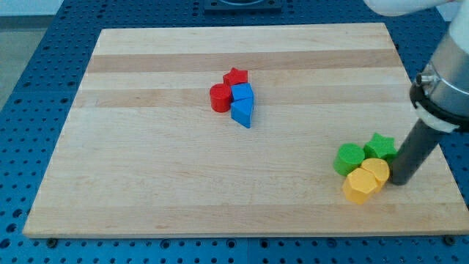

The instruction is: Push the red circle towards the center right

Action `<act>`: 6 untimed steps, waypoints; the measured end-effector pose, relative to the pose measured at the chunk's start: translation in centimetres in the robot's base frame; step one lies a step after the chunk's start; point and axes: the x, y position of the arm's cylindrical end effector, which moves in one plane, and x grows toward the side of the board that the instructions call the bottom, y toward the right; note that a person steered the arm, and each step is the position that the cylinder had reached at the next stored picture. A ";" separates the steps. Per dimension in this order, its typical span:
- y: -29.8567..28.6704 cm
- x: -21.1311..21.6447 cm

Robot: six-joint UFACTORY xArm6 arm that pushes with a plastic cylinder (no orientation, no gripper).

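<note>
The red circle (pixel 220 97) sits near the middle of the wooden board (pixel 146 169), a little above centre. It touches a red star (pixel 236 76) at its upper right and a blue cube (pixel 242 93) on its right. A blue triangle (pixel 242 112) lies just below the cube. My tip (pixel 400 180) rests on the board at the view's lower right, far from the red circle, right beside a yellow heart (pixel 377 171).
At the lower right a cluster holds a green circle (pixel 349 158), a green star (pixel 380 147), the yellow heart and a yellow hexagon (pixel 360 186). The board's right edge (pixel 432 154) runs just right of my tip.
</note>
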 end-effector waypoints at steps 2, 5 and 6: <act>-0.6 -2.1; -0.6 -11.0; -0.9 -12.0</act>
